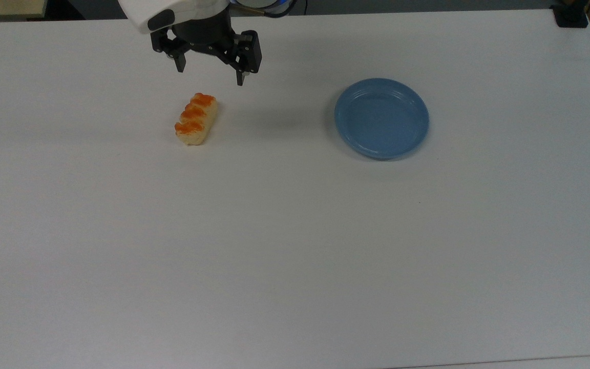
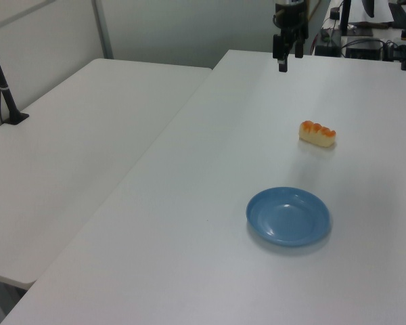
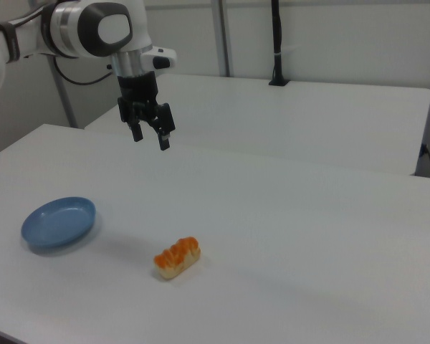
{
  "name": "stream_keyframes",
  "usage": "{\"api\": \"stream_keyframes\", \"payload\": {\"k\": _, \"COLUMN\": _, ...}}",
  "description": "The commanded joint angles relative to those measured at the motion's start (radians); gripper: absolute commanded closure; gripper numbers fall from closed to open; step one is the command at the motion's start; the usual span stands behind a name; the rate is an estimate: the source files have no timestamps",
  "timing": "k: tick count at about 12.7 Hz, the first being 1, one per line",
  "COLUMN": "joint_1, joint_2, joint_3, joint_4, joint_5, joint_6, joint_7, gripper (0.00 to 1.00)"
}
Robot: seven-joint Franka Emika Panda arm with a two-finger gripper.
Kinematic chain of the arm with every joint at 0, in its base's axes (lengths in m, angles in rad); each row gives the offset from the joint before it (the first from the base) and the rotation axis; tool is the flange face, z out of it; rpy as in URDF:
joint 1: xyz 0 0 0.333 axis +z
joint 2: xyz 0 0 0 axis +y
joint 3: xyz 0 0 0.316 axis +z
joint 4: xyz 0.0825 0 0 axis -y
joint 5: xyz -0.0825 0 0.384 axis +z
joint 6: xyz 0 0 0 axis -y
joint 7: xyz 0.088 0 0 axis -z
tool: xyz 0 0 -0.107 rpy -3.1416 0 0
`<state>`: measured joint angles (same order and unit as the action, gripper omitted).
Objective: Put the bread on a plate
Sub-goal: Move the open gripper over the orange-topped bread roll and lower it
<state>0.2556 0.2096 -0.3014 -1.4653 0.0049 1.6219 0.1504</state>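
Observation:
The bread (image 1: 196,119), a pale-yellow loaf with three orange humps, lies on the white table (image 1: 295,246) left of centre in the top view. It also shows as the bread (image 2: 317,133) and the bread (image 3: 177,257). The empty blue plate (image 1: 381,118) sits well to its right in the top view, seen too as the plate (image 2: 288,216) and the plate (image 3: 59,222). My gripper (image 1: 210,75) hangs open in the air behind the bread, holding nothing. It appears high above the table as the gripper (image 2: 286,62) and the gripper (image 3: 150,137).
A second white table (image 2: 74,149) adjoins on the left view's left, with a black post (image 2: 3,84) clamped to it. A black clamp (image 1: 570,15) sits at the table's far right corner in the top view. Cables and gear (image 2: 365,44) stand at the far end.

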Motion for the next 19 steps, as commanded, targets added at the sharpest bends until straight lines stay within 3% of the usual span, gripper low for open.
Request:
{"api": "stream_keyframes", "payload": {"k": 1, "joint_1": 0.019, "joint_2": -0.015, "joint_3": -0.045, "joint_4": -0.021, "joint_5": 0.015, "joint_6": 0.015, "joint_7": -0.009, "gripper": 0.00}}
{"api": "stream_keyframes", "payload": {"k": 10, "joint_1": -0.010, "joint_2": -0.012, "joint_3": -0.047, "joint_4": -0.061, "joint_5": 0.010, "joint_6": 0.018, "joint_7": -0.025, "gripper": 0.00}}
{"api": "stream_keyframes", "payload": {"k": 14, "joint_1": -0.010, "joint_2": -0.006, "joint_3": -0.047, "joint_4": -0.212, "joint_5": 0.003, "joint_6": 0.090, "joint_7": -0.005, "gripper": 0.00}}
{"api": "stream_keyframes", "payload": {"k": 17, "joint_1": -0.004, "joint_2": 0.019, "joint_3": -0.051, "joint_4": -0.361, "joint_5": 0.003, "joint_6": 0.267, "joint_7": 0.134, "gripper": 0.00}}
{"api": "stream_keyframes", "payload": {"k": 19, "joint_1": -0.001, "joint_2": 0.060, "joint_3": -0.051, "joint_4": -0.415, "joint_5": 0.001, "joint_6": 0.329, "joint_7": 0.143, "gripper": 0.00}}
